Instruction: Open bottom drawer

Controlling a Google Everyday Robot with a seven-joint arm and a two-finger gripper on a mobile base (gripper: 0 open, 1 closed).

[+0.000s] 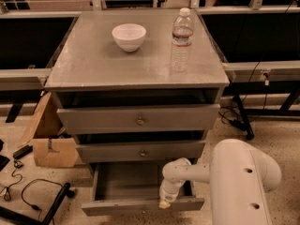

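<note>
The bottom drawer (117, 184) is the lowest of three grey drawers in a grey cabinet (93, 64). It stands pulled out, its shallow tray bare inside, and its slim front panel (122, 206) is near the frame's lower edge. My gripper (165, 201) hangs from the white arm (234, 177) at the right part of that front panel, right at its top edge. The drawer's knob is visible.
A white bowl (129, 36) and a clear water bottle (181, 39) stand on the cabinet top. The two upper drawers (138, 120) are slightly out. A cardboard box (49, 142) and black cables (28, 196) lie on the floor at left. Metal frames flank the cabinet.
</note>
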